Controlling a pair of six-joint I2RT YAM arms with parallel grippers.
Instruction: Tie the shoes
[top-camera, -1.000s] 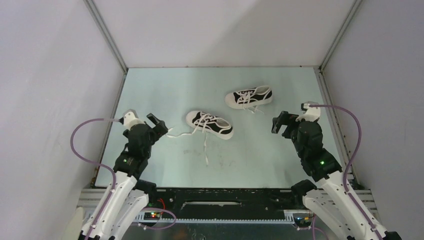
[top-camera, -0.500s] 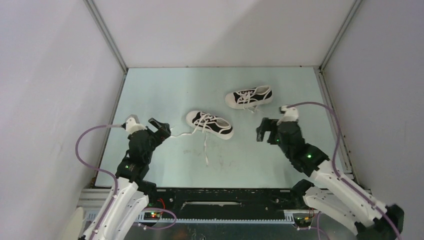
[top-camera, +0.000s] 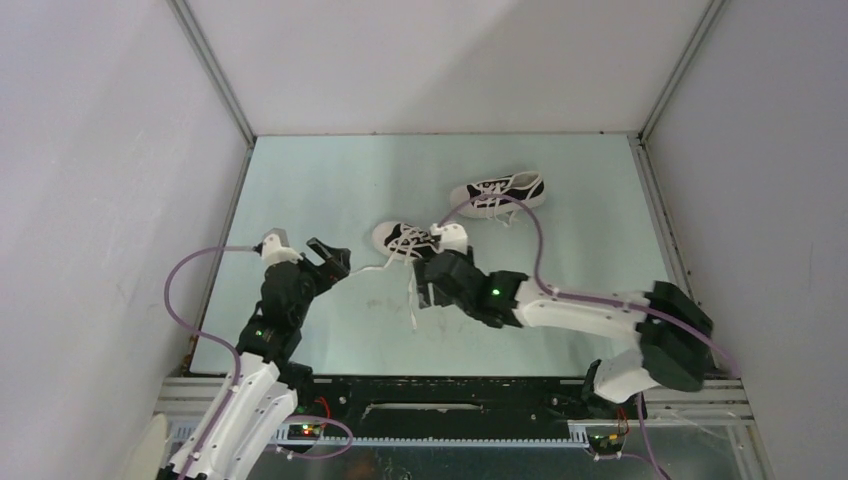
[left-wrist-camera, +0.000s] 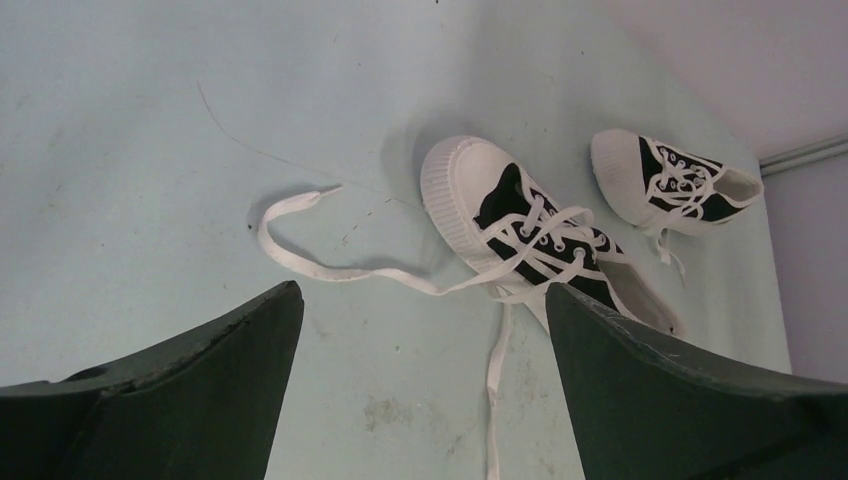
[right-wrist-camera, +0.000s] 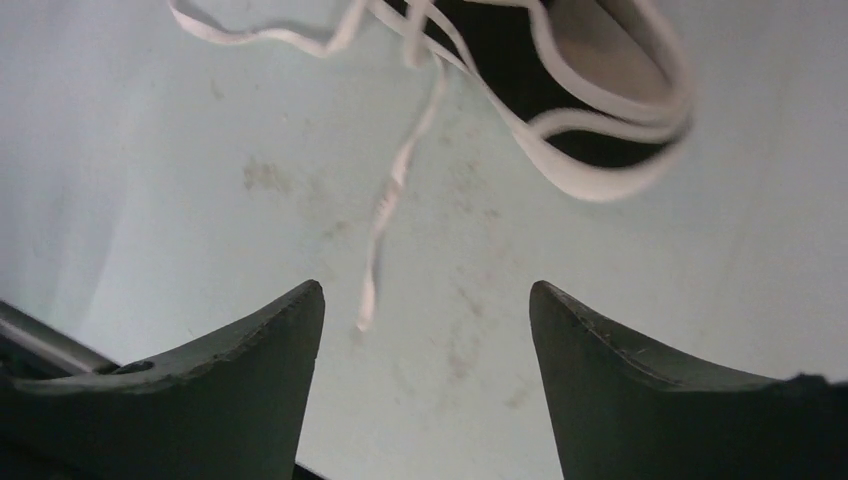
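Observation:
Two black canvas shoes with white toe caps lie on the pale green table. The near shoe (top-camera: 398, 238) (left-wrist-camera: 520, 225) has loose laces: one lace (left-wrist-camera: 300, 235) trails left, another lace (top-camera: 412, 300) (right-wrist-camera: 390, 190) runs toward the front edge. The far shoe (top-camera: 497, 190) (left-wrist-camera: 680, 180) lies behind it to the right. My left gripper (top-camera: 335, 262) (left-wrist-camera: 420, 295) hangs open just left of the near shoe, holding nothing. My right gripper (top-camera: 428, 292) (right-wrist-camera: 427, 290) is open low over the front lace's end, beside the near shoe's heel (right-wrist-camera: 600, 110), with nothing between its fingers.
Grey walls enclose the table (top-camera: 330, 180) on the left, back and right. The right arm (top-camera: 580, 310) stretches leftward across the front of the table, and its purple cable (top-camera: 535, 235) loops over the space between the shoes. A black rail (top-camera: 450, 385) runs along the front edge.
The right arm has swung far left from the table's right side to the near shoe's front lace. The left gripper has crept slightly forward toward the shoe. The shoes have not moved.

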